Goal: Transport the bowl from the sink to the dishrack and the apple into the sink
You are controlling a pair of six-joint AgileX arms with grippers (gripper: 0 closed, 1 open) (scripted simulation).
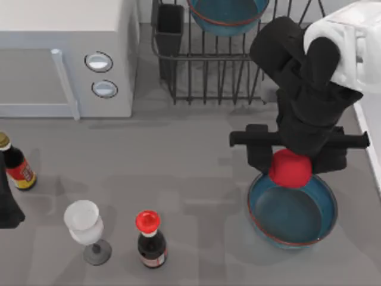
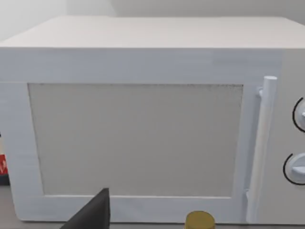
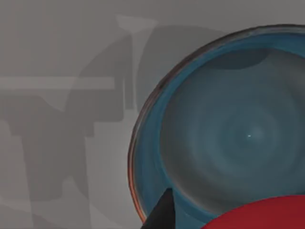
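With the apple (image 1: 290, 168) clamped in the right gripper (image 1: 290, 170), the carry to the sink is on.
Right gripper hovers over the far rim of a teal bowl (image 1: 292, 214) on the desk (image 1: 190, 161) at the right, fingers clenched on the red apple; the wrist view has apple (image 3: 259, 214) just above that bowl (image 3: 224, 133). A matching bowl (image 1: 226, 15) already sits in the dishrack (image 1: 208, 71), so that half looks done. Next call: swing right toward the pale sink rim (image 1: 370, 134) and lower before letting go. Left arm is parked at the left edge by the microwave (image 2: 143, 119); its gripper state, can't tell.

Plain grey table (image 1: 190, 161), white microwave (image 1: 65, 53) at back-left
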